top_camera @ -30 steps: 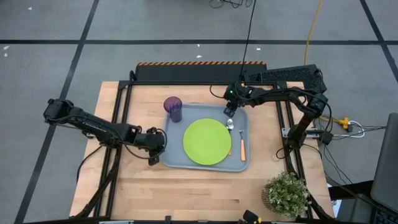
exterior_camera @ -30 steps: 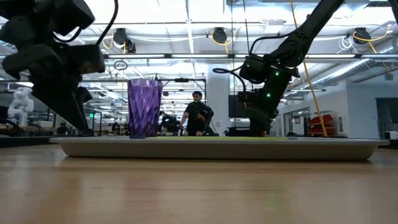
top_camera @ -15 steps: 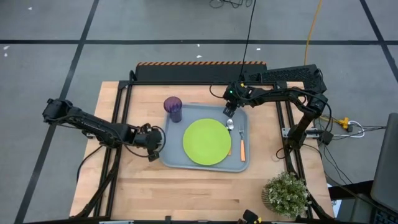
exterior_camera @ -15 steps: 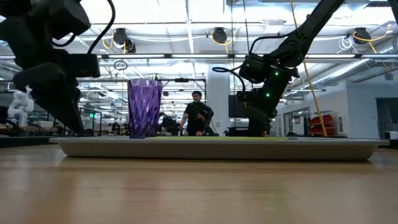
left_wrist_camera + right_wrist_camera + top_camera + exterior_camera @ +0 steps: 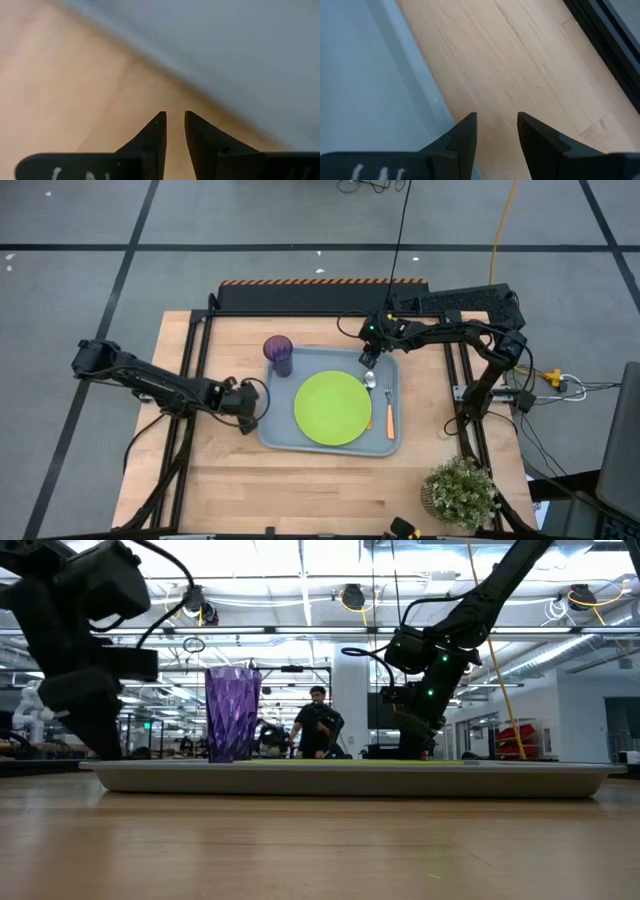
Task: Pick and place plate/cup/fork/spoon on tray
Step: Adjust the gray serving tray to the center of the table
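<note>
1. The left gripper (image 5: 247, 402) sits low over the bare wooden table (image 5: 210, 480), just beside the tray's 9 o'clock edge. Its fingers (image 5: 156, 134) stand a narrow slit apart and pinch nothing.
2. The large rectangular grey-blue plastic tray (image 5: 284, 434) with a raised rim lies mid-table and carries all 4 items, so the task looks essentially done.
3. The small translucent dark purple cup (image 5: 278, 353) stands upright at the tray's 11 o'clock corner.
4. The round flat lime-green plate (image 5: 332, 408) lies flat at the tray's centre.
5. The orange-handled spoon (image 5: 369, 388) with a shiny rounded bowl lies at the plate's 2 o'clock, partly on its rim as far as I can tell; the orange-handled fork (image 5: 389, 415) with silver tines lies at the plate's 3 o'clock.
6. The right gripper (image 5: 368, 356) hovers at the tray's 1 o'clock corner, just beyond the spoon's bowl, its fingers (image 5: 463, 139) moderately spread and empty.
7. Risks, in my judgement: a low sweep by the left gripper could catch the rim and shove the tray, tipping the cup; the right gripper, dropping or swinging toward 6 o'clock, could knock the spoon.
</note>
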